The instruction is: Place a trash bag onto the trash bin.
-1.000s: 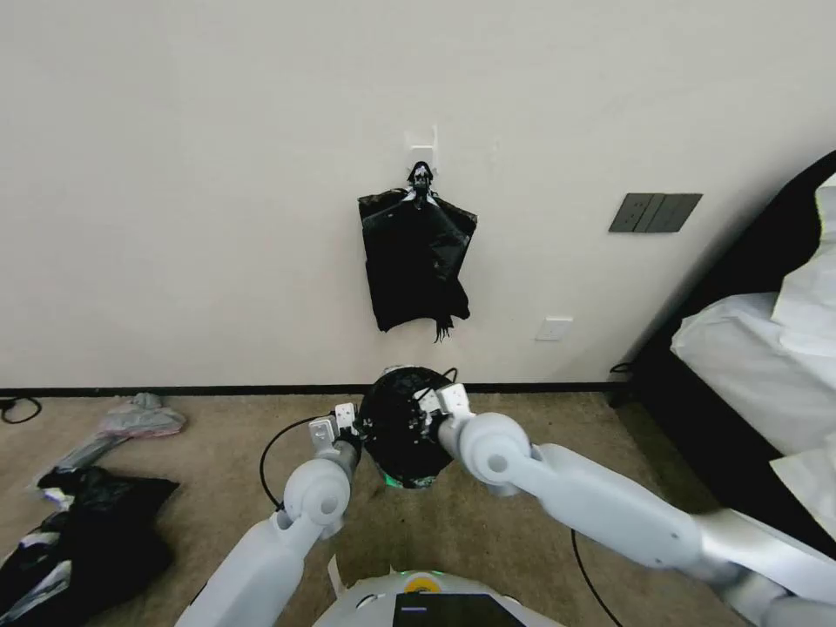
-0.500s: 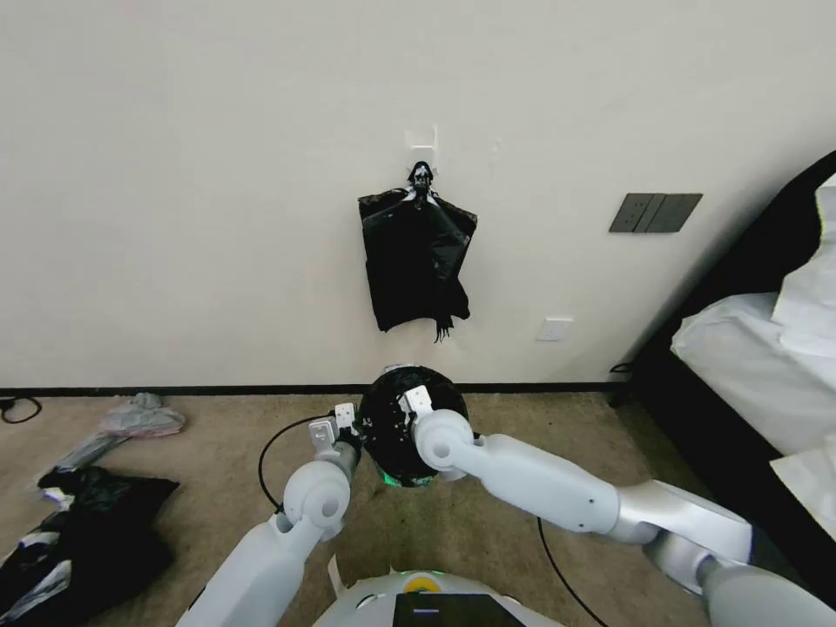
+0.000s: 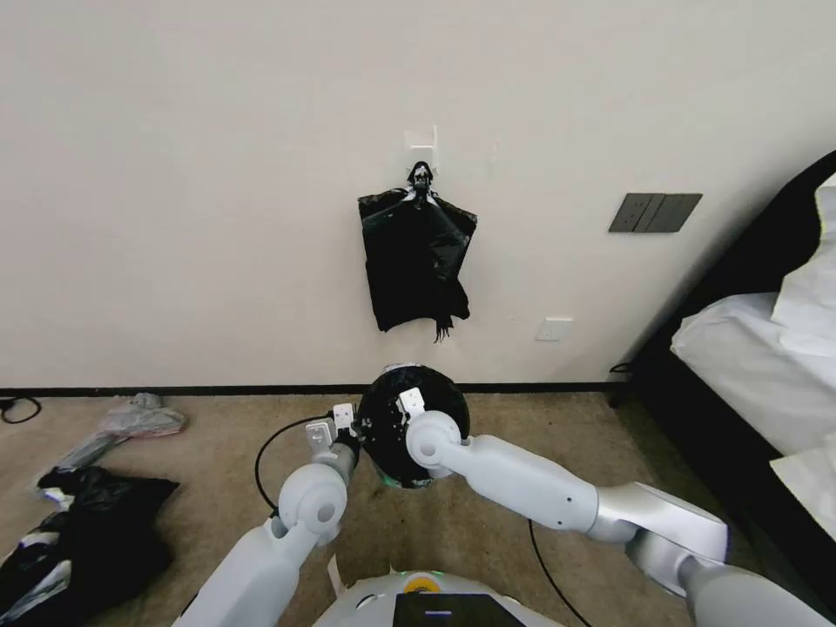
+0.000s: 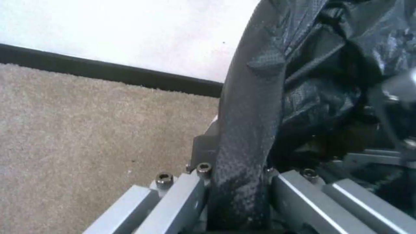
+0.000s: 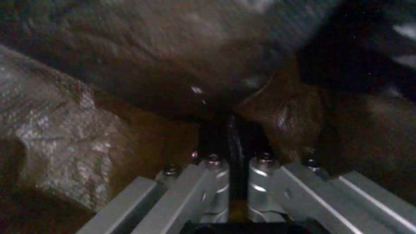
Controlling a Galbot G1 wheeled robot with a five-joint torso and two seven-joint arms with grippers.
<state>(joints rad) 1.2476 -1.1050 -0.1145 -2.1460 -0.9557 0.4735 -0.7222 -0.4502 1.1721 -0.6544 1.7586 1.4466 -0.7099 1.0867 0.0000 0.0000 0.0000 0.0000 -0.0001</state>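
Fitting the trash bag [image 3: 392,435] over the trash bin [image 3: 416,480], both arms engaged at its mouth.

The bin stands on the carpet close before the wall, draped in black film. The left gripper [image 4: 236,182] sits at the bin's left rim, its jaws clamped on a stretched band of bag that runs up along the rim. The right gripper [image 5: 236,156] is down inside the bag-lined opening, closed on a thin fold of film. The bag therefore lies between the two grippers, left outside, right within.

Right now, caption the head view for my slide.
Both grippers work the trash bag over the trash bin below a wall-hung bundle.
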